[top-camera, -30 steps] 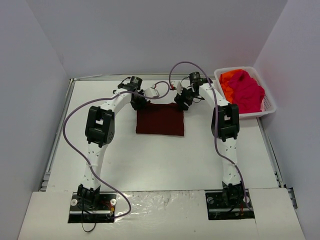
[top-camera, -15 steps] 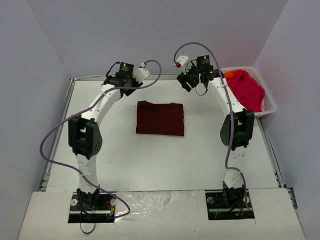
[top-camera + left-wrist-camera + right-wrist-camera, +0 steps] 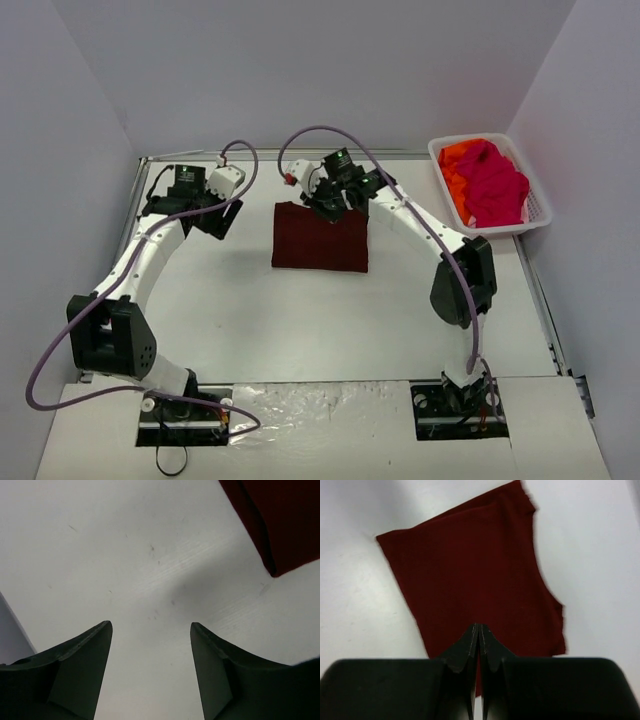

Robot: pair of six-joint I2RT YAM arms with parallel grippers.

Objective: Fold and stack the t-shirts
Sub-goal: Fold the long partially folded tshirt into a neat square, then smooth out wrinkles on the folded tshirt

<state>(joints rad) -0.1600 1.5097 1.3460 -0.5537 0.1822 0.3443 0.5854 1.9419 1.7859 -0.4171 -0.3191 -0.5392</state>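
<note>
The left arm (image 3: 150, 255) is bowed outward (elbow near the table's left edge), and the left gripper (image 3: 150, 626) is held with its fingers spread apart. The right arm (image 3: 415, 225) is stretched forward and inward, and the right gripper (image 3: 479, 628) is pressed closed, fingertip against fingertip.

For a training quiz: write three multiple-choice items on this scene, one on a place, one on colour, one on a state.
1. Which colours of shirt fill the white basket?
A. pink and orange
B. blue and green
C. black and grey
2. Where does the folded maroon shirt lie?
A. in the basket
B. flat on the table
C. draped over an arm
3. How do the claws stand?
A. both open
B. left claw open, right claw shut
C. both shut
Answers: 1 A, pink and orange cloth shows there. 2 B, it lies flat in the top view. 3 B, left fingers stand apart, right fingers meet.
</note>
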